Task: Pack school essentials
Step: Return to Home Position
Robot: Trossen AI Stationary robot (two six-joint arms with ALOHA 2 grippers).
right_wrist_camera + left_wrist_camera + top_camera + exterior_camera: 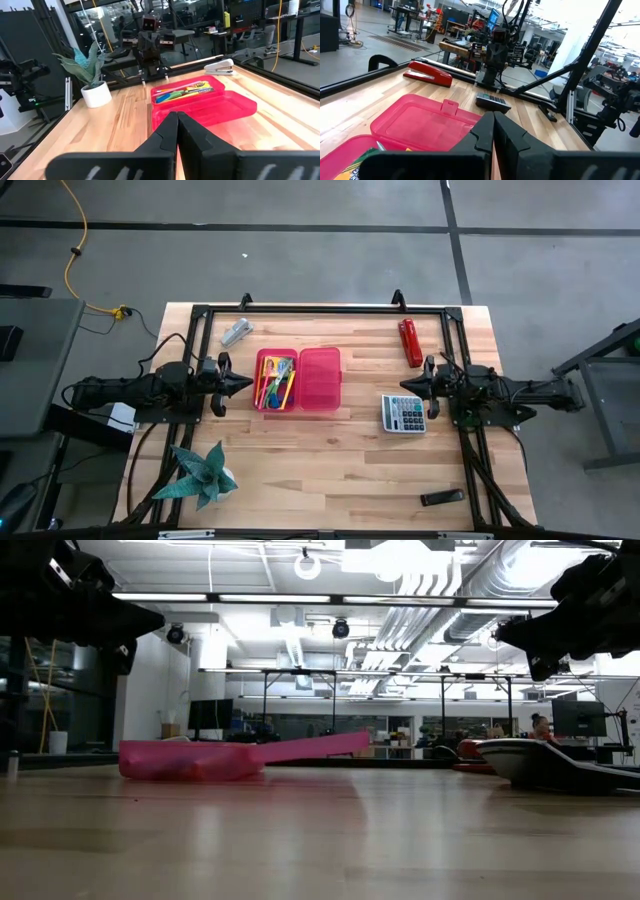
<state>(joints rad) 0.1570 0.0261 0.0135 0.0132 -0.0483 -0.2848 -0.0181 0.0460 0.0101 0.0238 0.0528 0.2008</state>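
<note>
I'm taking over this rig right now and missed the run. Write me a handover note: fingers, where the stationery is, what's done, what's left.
Left gripper: fingers shut, empty, just off the left side of the pink box.
Right gripper: fingers shut, empty, near the calculator, apart from the box.
Box: open mid-table; stationery lies in its left half, the lid half is bare.
Done: stationery is packed.
Left: lid not yet closed, so closing it probably remains. Red stapler and calculator lie outside the box.

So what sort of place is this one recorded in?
Probably a robotics lab or workshop: exposed ceiling ducts, cluttered workbenches beyond the wooden table, and a taped concrete floor.
</note>
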